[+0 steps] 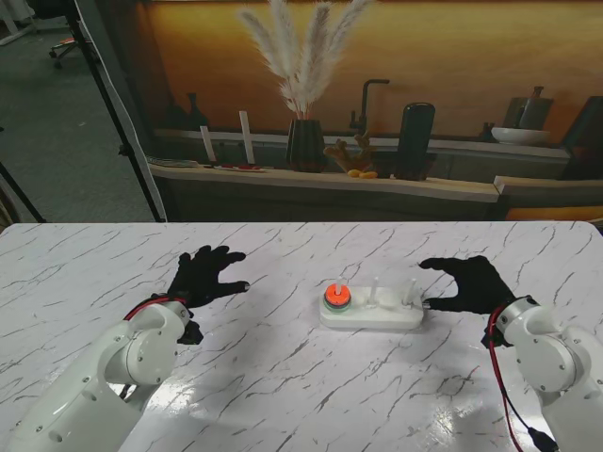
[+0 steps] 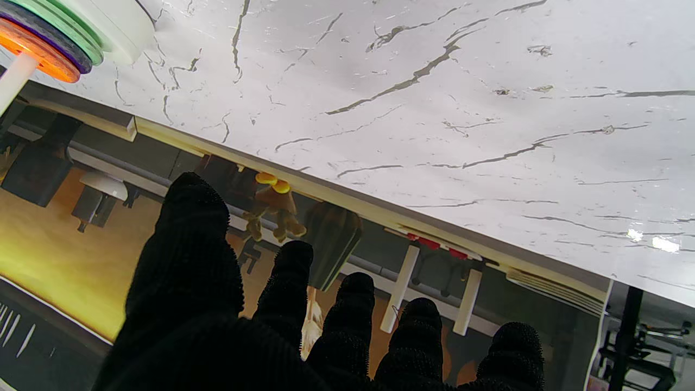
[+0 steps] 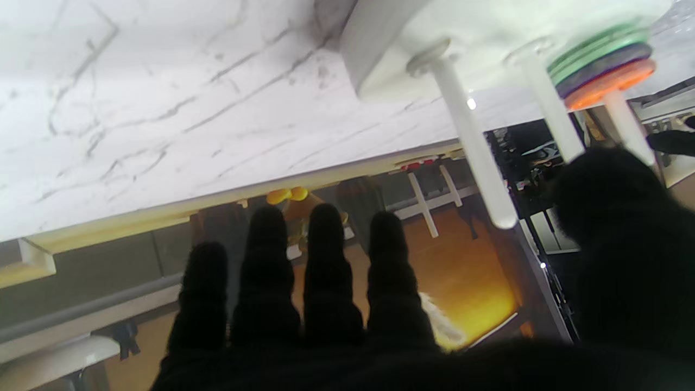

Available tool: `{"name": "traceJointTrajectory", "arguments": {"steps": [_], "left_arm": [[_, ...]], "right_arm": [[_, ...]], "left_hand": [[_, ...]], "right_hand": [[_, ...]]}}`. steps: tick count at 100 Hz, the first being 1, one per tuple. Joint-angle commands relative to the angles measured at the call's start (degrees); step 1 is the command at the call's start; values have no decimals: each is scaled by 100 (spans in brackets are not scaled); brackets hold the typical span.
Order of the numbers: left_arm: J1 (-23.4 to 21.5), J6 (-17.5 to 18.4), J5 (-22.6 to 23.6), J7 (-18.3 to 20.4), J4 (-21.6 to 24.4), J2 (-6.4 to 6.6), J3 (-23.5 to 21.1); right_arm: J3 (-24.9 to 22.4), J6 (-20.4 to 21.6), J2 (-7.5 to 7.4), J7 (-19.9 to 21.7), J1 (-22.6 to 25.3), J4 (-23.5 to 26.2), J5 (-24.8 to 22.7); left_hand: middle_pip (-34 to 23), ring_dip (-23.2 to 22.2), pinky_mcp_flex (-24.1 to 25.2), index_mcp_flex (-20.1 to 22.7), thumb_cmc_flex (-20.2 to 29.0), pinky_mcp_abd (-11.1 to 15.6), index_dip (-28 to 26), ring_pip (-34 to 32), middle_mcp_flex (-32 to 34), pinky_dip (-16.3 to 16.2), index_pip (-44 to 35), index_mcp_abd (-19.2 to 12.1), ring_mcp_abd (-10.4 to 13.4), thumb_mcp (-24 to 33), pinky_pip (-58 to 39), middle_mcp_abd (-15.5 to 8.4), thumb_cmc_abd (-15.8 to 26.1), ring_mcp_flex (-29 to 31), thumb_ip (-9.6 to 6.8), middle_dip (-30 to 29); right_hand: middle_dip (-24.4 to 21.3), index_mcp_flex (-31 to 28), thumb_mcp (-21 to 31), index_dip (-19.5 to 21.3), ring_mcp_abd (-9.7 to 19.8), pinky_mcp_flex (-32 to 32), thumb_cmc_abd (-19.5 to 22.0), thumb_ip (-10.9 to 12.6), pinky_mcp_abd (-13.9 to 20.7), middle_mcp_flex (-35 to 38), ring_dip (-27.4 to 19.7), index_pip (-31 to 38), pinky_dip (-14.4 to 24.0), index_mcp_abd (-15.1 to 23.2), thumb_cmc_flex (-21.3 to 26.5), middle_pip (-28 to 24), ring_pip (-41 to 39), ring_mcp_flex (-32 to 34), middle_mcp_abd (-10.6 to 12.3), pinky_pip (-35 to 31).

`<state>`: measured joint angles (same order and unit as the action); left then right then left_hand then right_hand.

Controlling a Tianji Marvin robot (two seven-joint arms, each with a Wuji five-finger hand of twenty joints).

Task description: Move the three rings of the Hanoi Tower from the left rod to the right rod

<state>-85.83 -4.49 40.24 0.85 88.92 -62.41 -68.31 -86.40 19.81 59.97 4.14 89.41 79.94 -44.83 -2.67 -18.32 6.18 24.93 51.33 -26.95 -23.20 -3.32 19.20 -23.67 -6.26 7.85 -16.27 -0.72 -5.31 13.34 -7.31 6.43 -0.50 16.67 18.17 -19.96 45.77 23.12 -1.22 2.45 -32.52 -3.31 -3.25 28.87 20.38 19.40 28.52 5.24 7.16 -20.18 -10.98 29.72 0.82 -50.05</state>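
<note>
The left gloved hand waits open while the right moves, part open, beside the tower, all three rings on the left rod.

Left hand (image 1: 209,275) and right hand (image 1: 468,282) hold nothing, fingers spread; the thin orange ring (image 1: 336,297) on top should probably be pinched and lifted straight up the smooth white rod (image 1: 337,286) first, toward the right rod (image 1: 411,290).

Looks like a robot lab dressed up as a kitchen: marble-look table (image 1: 283,377), and at 12 o'clock a printed kitchen backdrop (image 1: 452,56) with faucet (image 1: 369,99) and pampas vase (image 1: 305,141), plus a tripod leg (image 1: 113,113) at 10 o'clock
</note>
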Motion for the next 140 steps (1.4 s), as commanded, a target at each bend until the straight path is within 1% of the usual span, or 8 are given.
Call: {"name": "traceJointTrajectory", "arguments": {"steps": [1,16,46,54,70,87,96,140], "left_arm": [[-42,76,-26,76,-12,-20,20],[-62,62,-28,74,-4,-20,21],[-93,47,-31,82,9,-19,11],[-99,39,-33,86,12,-19,10],[-113,31,-39,83,14,-20,4],[-131,19,-45,83,17,-20,-6],[-139,19,-49,84,17,-20,-14],[-167,25,-70,62,7,-24,-46]], "right_arm": [[67,35,-2,-6,-6,-84,-130],[224,177,-27,-23,-166,-316,-195],[632,335,-96,-204,-589,-795,-637],[737,329,-106,-227,-683,-899,-682],[940,318,-120,-269,-879,-1101,-726],[1146,286,-139,-235,-1046,-1241,-768],[1282,266,-146,-345,-1137,-1335,-876],[1587,-94,-169,-362,-1137,-1146,-1199]], "left_hand": [[63,29,53,-151,52,-151,79,116,-172,20,50,32,134,-79,256,29,155,-149,130,-76],[63,30,55,-152,61,-154,79,115,-171,22,50,38,126,-77,257,42,148,-149,129,-75],[60,19,53,-142,60,-153,77,106,-160,24,45,44,121,-77,257,37,139,-137,127,-72],[58,-3,53,-141,60,-152,77,59,-154,24,44,41,64,-77,256,31,141,-38,128,-70],[58,10,53,-142,61,-152,77,110,-152,25,44,41,128,-75,256,39,144,-142,128,-69],[56,-4,54,-132,62,-152,76,74,-144,24,40,48,85,-76,255,36,144,-59,128,-67],[55,5,54,-137,59,-153,76,104,-142,25,42,43,116,-78,256,42,144,-128,128,-66],[56,18,52,-126,57,-147,74,118,-137,31,38,54,126,-77,260,42,146,-150,129,-65]], "right_hand": [[-37,253,68,-118,73,169,-67,173,-1904,-197,-60,-117,-58,173,-303,75,138,-175,21,113],[-37,281,80,-125,78,176,-110,171,-1892,-246,-55,-118,-49,177,-268,83,150,-177,28,170],[-18,412,64,-158,87,104,-206,162,-1908,-246,-33,-123,10,139,-165,-16,103,-101,41,187],[-20,455,61,-170,87,99,-214,162,-1905,-261,-30,-121,24,134,-153,-35,89,-92,36,190],[-27,488,55,-190,94,92,-236,162,-1909,-281,-26,-98,50,135,-136,-67,66,-89,36,189],[-42,541,54,-223,89,97,-247,163,-1898,-310,-29,-90,70,132,-114,-81,57,-110,37,193],[-50,564,52,-239,88,96,-253,163,-1901,-349,-27,-85,81,123,-109,-81,45,-101,18,190],[-69,543,48,-297,82,90,-302,164,-1910,-407,-16,-30,147,136,5,-125,-16,-107,-27,116]]}}
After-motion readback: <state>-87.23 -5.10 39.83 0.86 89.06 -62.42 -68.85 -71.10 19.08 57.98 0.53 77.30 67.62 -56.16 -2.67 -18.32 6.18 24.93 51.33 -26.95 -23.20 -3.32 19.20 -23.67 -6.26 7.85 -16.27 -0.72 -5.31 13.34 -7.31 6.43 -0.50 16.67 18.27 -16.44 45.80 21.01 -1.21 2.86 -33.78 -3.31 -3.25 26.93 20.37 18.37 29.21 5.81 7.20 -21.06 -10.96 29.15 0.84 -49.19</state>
